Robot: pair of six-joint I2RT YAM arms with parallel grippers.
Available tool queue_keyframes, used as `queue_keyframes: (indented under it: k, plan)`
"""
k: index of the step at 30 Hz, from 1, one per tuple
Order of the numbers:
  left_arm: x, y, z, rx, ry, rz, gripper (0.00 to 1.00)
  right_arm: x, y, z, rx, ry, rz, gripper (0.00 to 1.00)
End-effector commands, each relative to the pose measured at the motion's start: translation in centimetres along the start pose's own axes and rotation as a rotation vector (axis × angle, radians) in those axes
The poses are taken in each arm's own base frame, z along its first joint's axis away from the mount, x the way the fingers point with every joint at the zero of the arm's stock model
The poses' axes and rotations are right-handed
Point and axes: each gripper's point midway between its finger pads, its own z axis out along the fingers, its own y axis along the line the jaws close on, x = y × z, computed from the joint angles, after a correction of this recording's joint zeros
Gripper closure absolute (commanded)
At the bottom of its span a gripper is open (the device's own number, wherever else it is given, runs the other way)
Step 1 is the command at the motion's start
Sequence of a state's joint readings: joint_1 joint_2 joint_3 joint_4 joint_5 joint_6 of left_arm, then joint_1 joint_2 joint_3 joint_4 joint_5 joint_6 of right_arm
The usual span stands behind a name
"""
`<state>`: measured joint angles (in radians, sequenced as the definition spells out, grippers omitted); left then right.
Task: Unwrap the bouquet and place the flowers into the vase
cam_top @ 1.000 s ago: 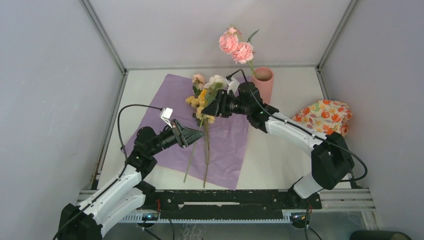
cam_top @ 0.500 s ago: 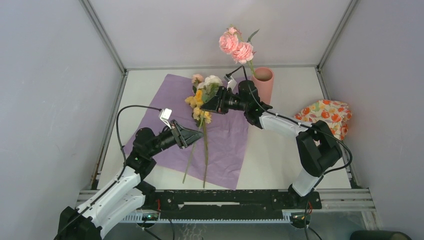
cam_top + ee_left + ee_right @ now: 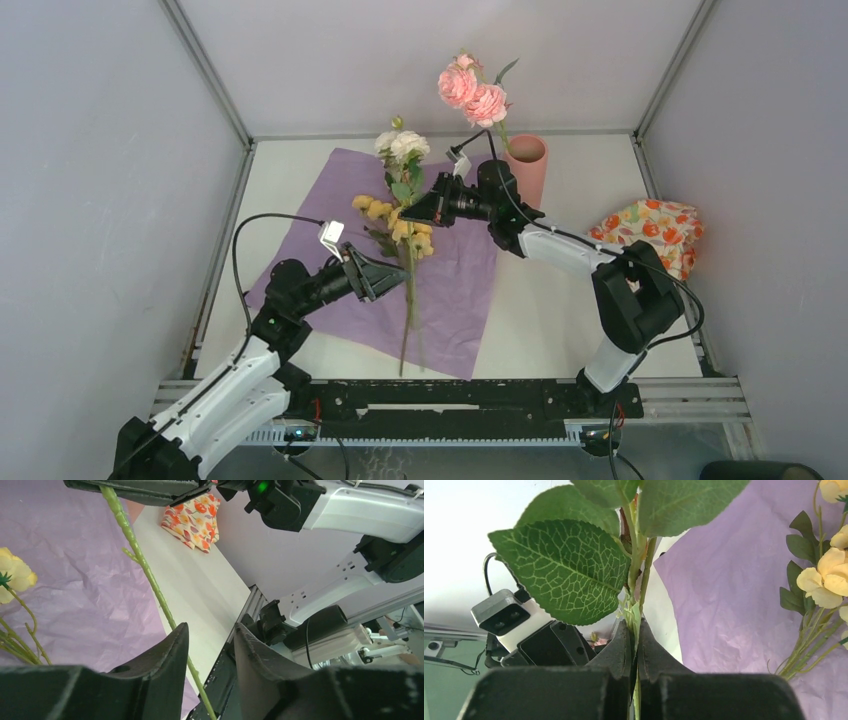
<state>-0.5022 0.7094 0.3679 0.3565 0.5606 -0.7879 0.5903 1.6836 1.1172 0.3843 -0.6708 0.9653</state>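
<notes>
Crinkled matt purple paper (image 3: 335,195), smooth matt vase (image 3: 527,165), plastic-stemmed flowers (image 3: 402,147)

Left arm (image 3: 225,390), right arm (image 3: 585,255): white shell links, black joints. Thin black cable (image 3: 285,213) loops to white camera box (image 3: 332,233). Small green light (image 3: 261,486) on right arm joint. Matte black fingers (image 3: 160,672).

A robotics lab test cell is indicated: a white table (image 3: 560,330) is enclosed by plain grey panels (image 3: 90,200) set in aluminium struts (image 3: 205,70). A left arm (image 3: 230,385) and a right arm (image 3: 570,250) are bolted to a black rail (image 3: 460,395), with cables (image 3: 280,213) left exposed.
</notes>
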Motion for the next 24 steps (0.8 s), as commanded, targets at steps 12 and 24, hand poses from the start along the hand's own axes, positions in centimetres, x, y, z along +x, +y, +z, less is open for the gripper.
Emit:
queue_keyframes:
  k: [12, 24]
  plan:
    - [-0.8, 2.1, -0.7, -0.141, -0.072, -0.002, 0.48, 1.9, 8.0, -2.8, -0.087, -0.004, -0.242, 1.00]
    - [-0.8, 3.1, -0.9, -0.194, -0.079, -0.009, 0.48, 0.8, 16.4, -10.3, -0.003, -0.218, -0.751, 1.00]
